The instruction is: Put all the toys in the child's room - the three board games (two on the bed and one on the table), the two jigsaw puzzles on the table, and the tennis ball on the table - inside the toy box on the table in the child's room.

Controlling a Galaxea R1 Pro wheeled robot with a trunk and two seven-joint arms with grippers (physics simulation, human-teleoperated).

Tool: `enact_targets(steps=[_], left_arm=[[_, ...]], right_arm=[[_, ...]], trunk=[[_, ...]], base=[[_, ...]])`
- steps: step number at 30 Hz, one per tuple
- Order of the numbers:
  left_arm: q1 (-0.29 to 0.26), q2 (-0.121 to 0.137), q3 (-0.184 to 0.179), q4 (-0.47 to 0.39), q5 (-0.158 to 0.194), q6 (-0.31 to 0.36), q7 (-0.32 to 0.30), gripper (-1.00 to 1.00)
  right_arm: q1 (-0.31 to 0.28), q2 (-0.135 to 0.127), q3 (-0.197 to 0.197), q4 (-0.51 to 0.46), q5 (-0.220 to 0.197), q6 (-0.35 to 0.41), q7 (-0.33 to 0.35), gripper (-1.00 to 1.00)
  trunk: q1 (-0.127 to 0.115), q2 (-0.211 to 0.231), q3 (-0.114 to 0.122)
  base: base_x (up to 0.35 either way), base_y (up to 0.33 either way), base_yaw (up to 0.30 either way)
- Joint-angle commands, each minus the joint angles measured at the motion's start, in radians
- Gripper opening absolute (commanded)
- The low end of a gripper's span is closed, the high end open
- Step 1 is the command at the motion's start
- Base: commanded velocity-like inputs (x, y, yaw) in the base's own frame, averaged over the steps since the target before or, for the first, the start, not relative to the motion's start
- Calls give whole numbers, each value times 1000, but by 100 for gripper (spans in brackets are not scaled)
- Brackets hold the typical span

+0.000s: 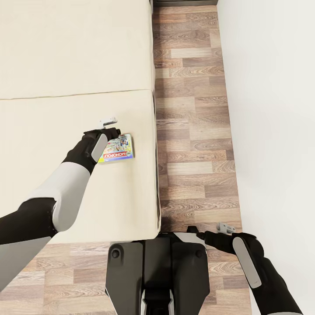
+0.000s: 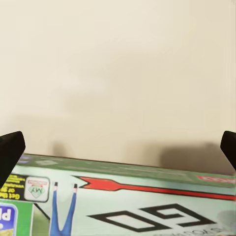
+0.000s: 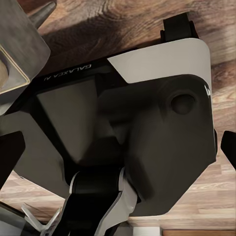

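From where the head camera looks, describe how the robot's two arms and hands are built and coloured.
Both arms are glossy black with light grey shell segments. The left arm has a broad pale grey forearm and a grey panel on its black wrist. The left hand has black fingers. The right arm carries a long grey strip; the right hand is small and black.

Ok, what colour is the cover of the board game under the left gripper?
The board game is pale green and white with a red arrow stripe, clearest in the left wrist view.

A brown wooden floor (image 1: 192,131) is running down the middle of the frame, and a plain white wall (image 1: 271,109) is standing along the right side.
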Motion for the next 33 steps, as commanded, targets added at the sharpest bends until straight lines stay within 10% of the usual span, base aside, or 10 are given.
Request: enact_targets(steps=[1,33], left_arm=[[0,-1,3,-2,10,0,5,100],[0,-1,-2,-2,9,-35,4,100]], right_arm=[[0,0,0,-1,-11,4,-10,100],[0,0,0,-1,-12,4,-10,100]], trunk=[[1,-2,-1],[1,-2,-1]], base=[[0,0,0],[-32,0,0]])
